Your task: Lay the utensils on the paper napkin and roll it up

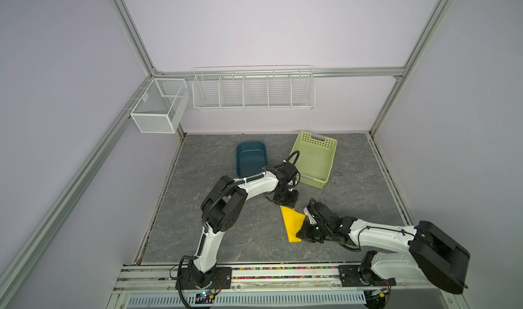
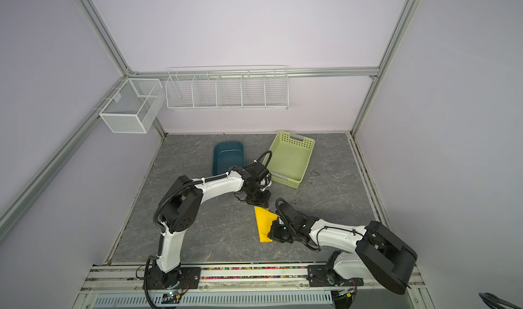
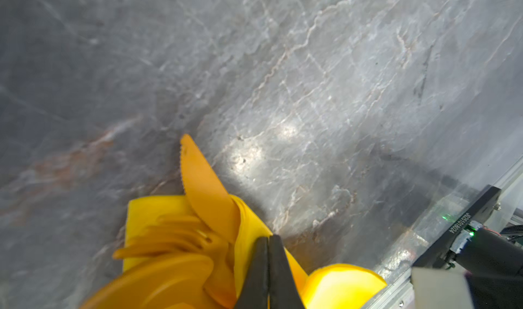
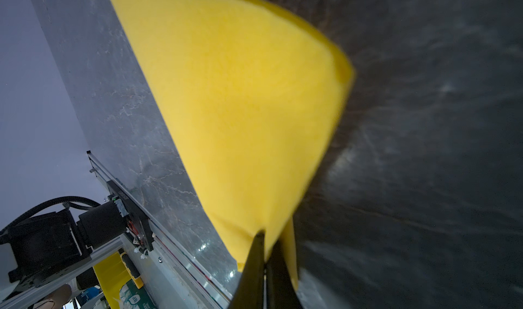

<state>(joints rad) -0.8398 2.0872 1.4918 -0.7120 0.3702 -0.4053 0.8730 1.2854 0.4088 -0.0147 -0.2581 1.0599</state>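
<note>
The grey marbled table (image 1: 226, 237) fills the floor of the cell, with a long white wire rack (image 1: 253, 92) on the back wall and a white mesh basket (image 1: 158, 115) on the left wall. The left arm (image 1: 254, 184) bends over the table's middle. The right arm (image 1: 382, 234) lies low, reaching in from the front right corner.

A pale green basket (image 1: 312, 181) sits at the back right of the table. A teal tray (image 1: 237, 157) lies beside it to the left, apart from it.

The paper napkin (image 1: 291, 222) lies in front of the basket, nearer the front edge, between the two grippers. In both top views it is folded over into a yellow wedge (image 2: 264, 222), wide at the far end and narrow at the near end.

The utensils are inside the fold. The left wrist view shows the serrated knife (image 3: 203, 186) poking out of the open end, with the fork (image 3: 169, 237) and the blurred spoon (image 3: 158, 282) bowl beside it.

The left gripper (image 3: 268, 251) is at the napkin's far corner, its jaws closed together on a fold of the paper. The right gripper (image 4: 264, 248) is at the near right edge, its jaws pinching the napkin's edge.
</note>
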